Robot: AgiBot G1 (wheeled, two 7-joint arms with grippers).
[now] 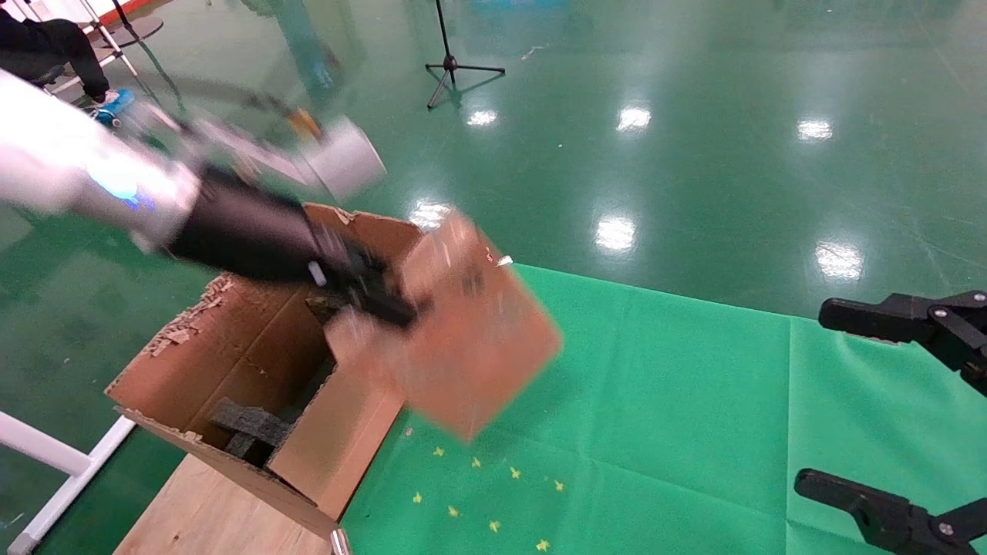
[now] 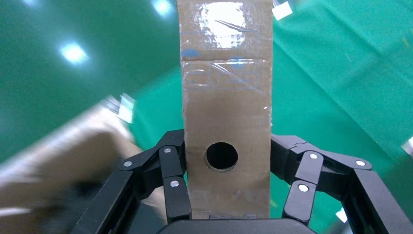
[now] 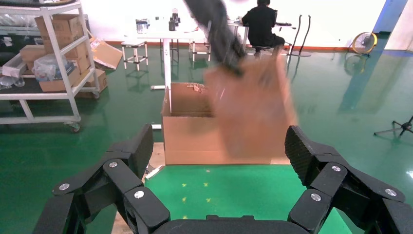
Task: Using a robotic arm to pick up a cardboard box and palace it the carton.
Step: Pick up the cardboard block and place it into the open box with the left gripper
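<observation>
On the left, the robotic arm (image 1: 116, 193) reaches in over the carton (image 1: 254, 370), its left gripper (image 2: 226, 170) clenched on the cardboard box (image 1: 470, 331); the fingers (image 2: 173, 180) press both side faces of the box. The box hangs tilted in the air, clear of the worktop (image 1: 655, 401), beside the carton's near flap and over the edge of the green cloth. Glossy tape and a round hole show on its face in the left wrist view. The carton stands open at the worktop's left end, with black foam (image 1: 250, 428) inside. Far right, the right gripper (image 1: 887, 408) hovers idle over the cloth, fingers spread wide and grasping nothing.
</observation>
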